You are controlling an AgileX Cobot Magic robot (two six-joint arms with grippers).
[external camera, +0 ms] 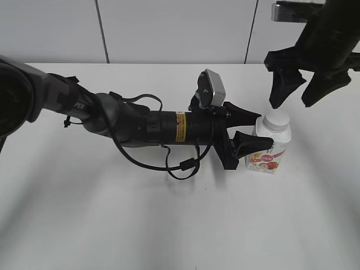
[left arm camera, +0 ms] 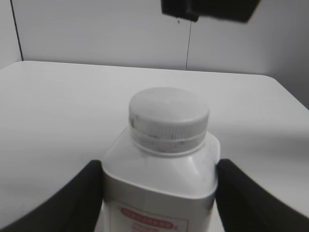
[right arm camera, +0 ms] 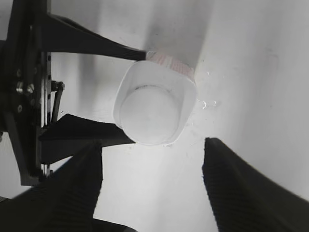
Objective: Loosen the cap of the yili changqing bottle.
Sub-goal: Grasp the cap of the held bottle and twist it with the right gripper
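Note:
The yili changqing bottle stands upright on the white table, white with a pink-red fruit label. Its white ribbed cap sits on the neck. My left gripper reaches in from the left and is shut on the bottle's body, one finger on each side; in the left wrist view the fingers press the bottle below the cap. My right gripper hangs open and empty above the cap. In the right wrist view its fingers are spread, with the cap and bottle below.
The white table runs to a grey panelled wall behind. The left arm with its loose black cable lies low across the table's middle.

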